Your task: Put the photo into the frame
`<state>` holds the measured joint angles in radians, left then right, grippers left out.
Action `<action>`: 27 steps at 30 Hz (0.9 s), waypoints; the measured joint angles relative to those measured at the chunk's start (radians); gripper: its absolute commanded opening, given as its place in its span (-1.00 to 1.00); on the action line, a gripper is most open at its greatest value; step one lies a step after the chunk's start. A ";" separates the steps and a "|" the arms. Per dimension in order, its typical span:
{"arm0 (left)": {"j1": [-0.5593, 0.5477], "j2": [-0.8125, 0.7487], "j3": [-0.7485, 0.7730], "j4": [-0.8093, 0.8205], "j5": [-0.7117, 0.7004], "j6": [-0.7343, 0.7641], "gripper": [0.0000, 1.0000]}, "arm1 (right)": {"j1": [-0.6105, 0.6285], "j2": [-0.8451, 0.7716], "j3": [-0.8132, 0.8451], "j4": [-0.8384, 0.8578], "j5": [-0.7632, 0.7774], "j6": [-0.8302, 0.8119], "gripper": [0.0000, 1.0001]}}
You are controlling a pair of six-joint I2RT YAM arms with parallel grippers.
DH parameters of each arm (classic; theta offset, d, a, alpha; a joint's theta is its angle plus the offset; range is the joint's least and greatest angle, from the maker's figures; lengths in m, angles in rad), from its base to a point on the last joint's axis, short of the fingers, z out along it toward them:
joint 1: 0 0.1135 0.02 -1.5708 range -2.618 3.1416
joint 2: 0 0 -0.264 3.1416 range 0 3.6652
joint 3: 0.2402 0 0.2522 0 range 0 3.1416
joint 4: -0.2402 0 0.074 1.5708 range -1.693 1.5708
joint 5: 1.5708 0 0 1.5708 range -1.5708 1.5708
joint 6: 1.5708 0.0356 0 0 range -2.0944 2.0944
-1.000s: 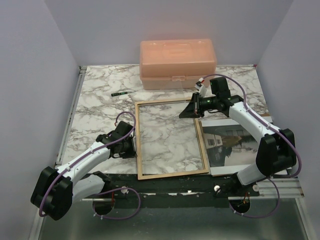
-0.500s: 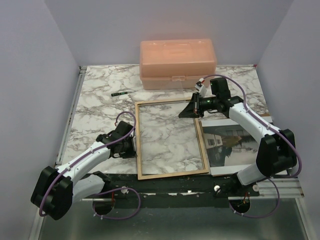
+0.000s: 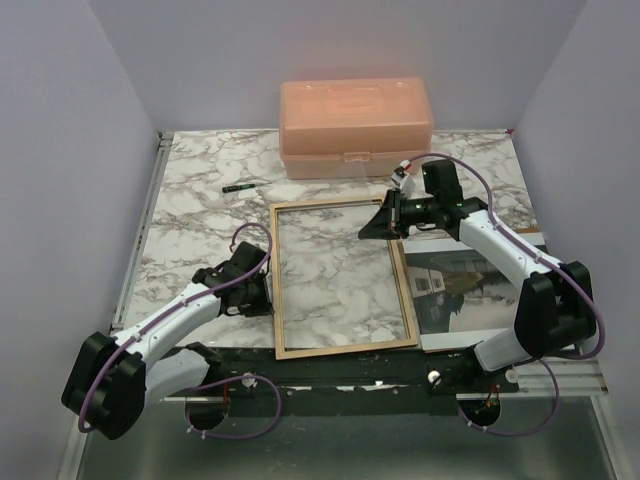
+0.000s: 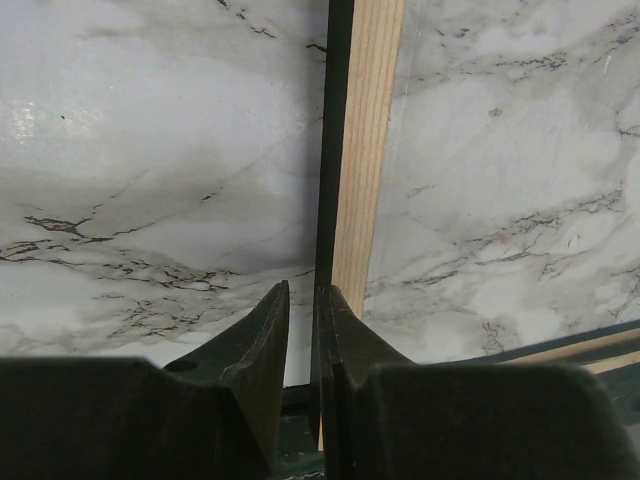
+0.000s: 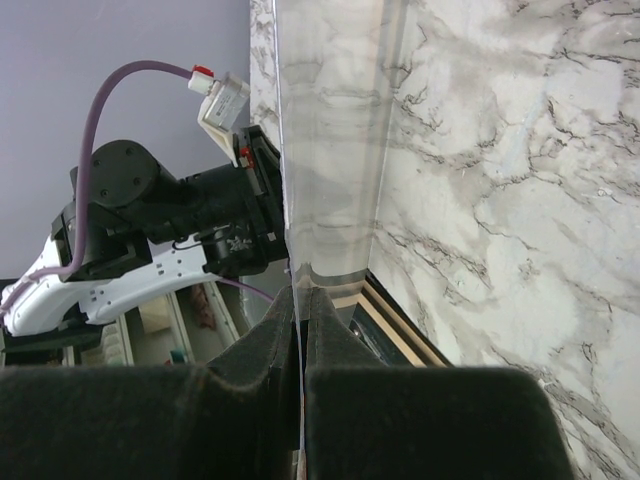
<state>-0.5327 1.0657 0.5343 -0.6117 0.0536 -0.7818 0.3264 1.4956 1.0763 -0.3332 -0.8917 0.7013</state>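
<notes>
the step in hand looks like readying the frame [image 3: 345,349] for the print. it lies wood side up, with marble showing through its clear pane, and nothing is loaded in it yet. the photo [image 3: 455,290] lies picture side up just beside the frame's right rail, partly under the right arm, and neither arm holds it.

the left gripper [image 4: 302,292] sits low at the frame's left rail. its jaws are nearly closed, with the rail's thin black edge running between them, so it seems to pin the frame. the right arm arcs over the photo to the frame's far right corner. there the right gripper [image 5: 298,292] is turned on its side, with its jaws shut on a thin clear edge that i take to be the pane.

next, i judge, that corner must be settled and released. then the right arm has to take the photo and slide it over the frame's opening without creasing it.
</notes>
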 measured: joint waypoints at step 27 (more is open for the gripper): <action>-0.005 0.001 0.001 0.000 0.000 0.000 -0.64 | 0.007 -0.001 -0.013 0.045 -0.008 0.050 -0.99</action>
<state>-0.5373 1.0668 0.5350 -0.6121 0.0536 -0.7818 0.3332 1.4948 1.0634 -0.2882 -0.8993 0.7517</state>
